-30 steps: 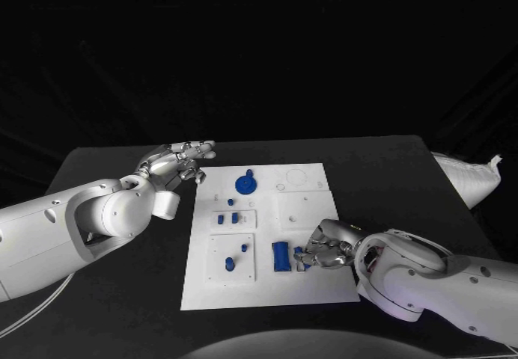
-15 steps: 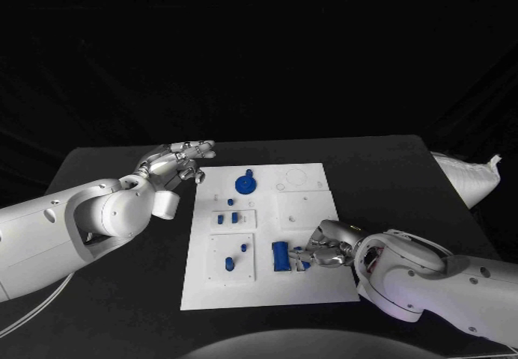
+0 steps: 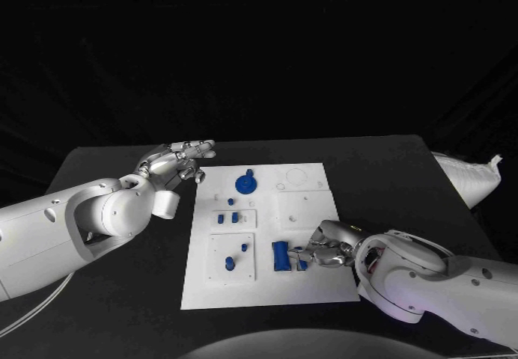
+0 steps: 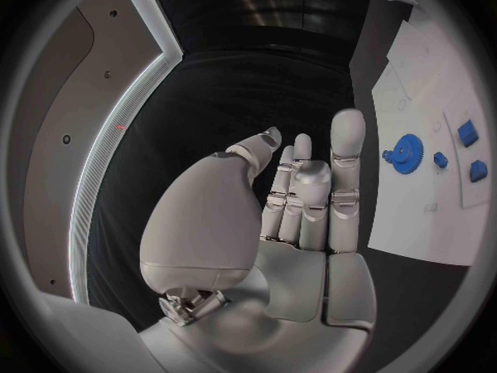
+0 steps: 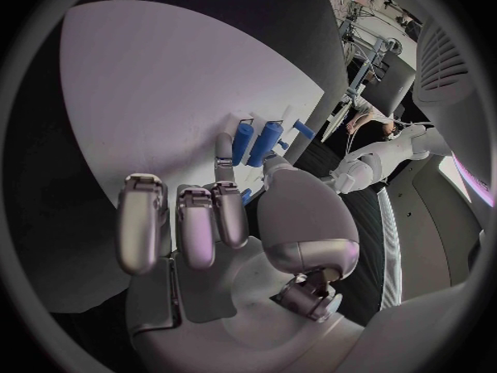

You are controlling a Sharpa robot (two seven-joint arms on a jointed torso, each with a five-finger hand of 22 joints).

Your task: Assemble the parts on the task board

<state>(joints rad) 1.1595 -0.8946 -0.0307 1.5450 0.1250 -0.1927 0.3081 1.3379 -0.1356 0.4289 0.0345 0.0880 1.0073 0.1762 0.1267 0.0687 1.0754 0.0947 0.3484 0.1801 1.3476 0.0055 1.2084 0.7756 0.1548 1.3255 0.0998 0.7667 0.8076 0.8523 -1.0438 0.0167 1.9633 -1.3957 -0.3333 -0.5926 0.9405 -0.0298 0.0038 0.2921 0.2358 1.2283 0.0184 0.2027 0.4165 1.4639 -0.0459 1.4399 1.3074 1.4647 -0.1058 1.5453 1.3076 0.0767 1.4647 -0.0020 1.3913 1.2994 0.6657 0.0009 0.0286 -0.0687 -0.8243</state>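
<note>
The white task board lies mid-table. On it are a blue gear, two small blue parts in a recess, two more nearer me, and a long blue block. My right hand hovers low over the board's near right part, right of the block, pinching a small blue part between thumb and finger; the right wrist view shows that part by the thumb, with the block beyond. My left hand is open, fingers apart, off the board's far left corner; the gear lies beside it.
Black table surrounds the board on all sides. A white crumpled cloth or bag lies off the table's right edge. The board's far right recesses hold no blue parts.
My right hand has edged very slightly nearer the board's near edge with the small blue part. The left arm and the parts on the board stay as they were.
</note>
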